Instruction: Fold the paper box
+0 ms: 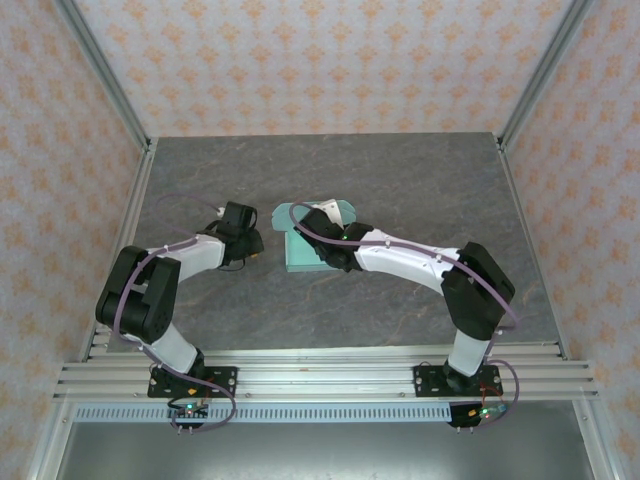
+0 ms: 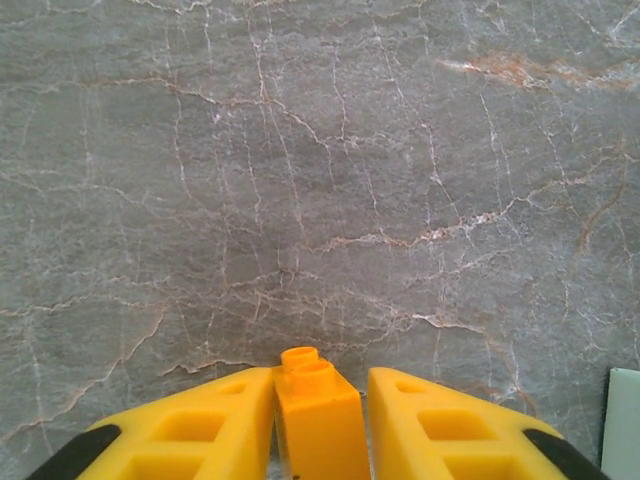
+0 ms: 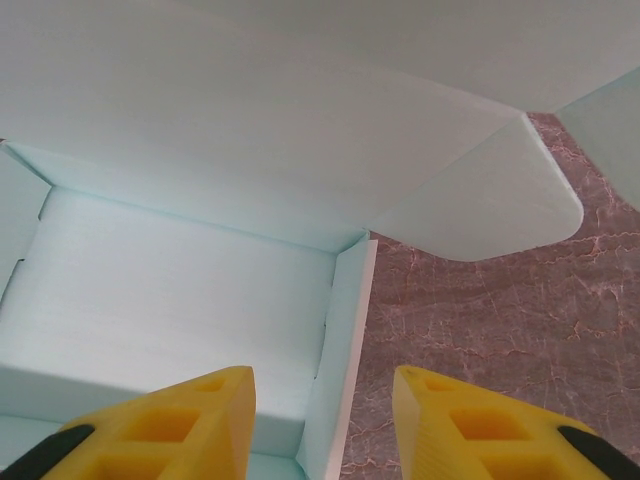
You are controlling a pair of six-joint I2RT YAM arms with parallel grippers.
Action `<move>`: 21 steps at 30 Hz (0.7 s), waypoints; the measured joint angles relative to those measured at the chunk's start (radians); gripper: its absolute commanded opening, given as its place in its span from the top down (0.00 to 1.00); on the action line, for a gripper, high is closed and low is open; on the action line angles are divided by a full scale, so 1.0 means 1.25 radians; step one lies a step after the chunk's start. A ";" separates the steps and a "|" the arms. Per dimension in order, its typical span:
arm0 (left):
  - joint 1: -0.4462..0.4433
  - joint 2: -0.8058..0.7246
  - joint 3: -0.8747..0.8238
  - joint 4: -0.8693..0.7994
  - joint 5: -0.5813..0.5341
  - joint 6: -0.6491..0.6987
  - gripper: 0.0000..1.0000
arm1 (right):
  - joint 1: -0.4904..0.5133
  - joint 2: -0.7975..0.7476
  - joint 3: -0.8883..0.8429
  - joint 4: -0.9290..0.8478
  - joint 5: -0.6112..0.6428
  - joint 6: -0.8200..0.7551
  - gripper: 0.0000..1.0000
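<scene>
Right gripper (image 3: 322,380) spread, astride box (image 3: 200,280) side wall. Left gripper (image 2: 320,378) over table (image 2: 300,180), orange block (image 2: 315,425) between fingers; grip indeterminate.

Paper box (image 1: 298,256) sits mid-table (image 1: 420,180). Right gripper (image 1: 318,240) directly over it. Left gripper (image 1: 250,245) just left of the box, apart.

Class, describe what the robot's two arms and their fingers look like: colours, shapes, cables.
Left arm and right arm: white links and bulky black joints. Thin purple cables loop along them. The fingers are yellow wedges with rectangular cut-outs and black patches.
</scene>
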 measured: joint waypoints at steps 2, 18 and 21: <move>0.000 -0.002 0.000 0.000 -0.003 0.001 0.77 | 0.000 0.000 0.000 0.000 -0.002 0.000 0.59; -0.315 -0.333 -0.053 -0.040 -0.071 0.061 0.82 | -0.131 -0.282 -0.106 -0.001 -0.090 -0.018 0.50; -0.378 -0.213 0.020 -0.039 -0.093 0.109 0.82 | -0.163 -0.319 -0.137 -0.008 -0.098 -0.018 0.48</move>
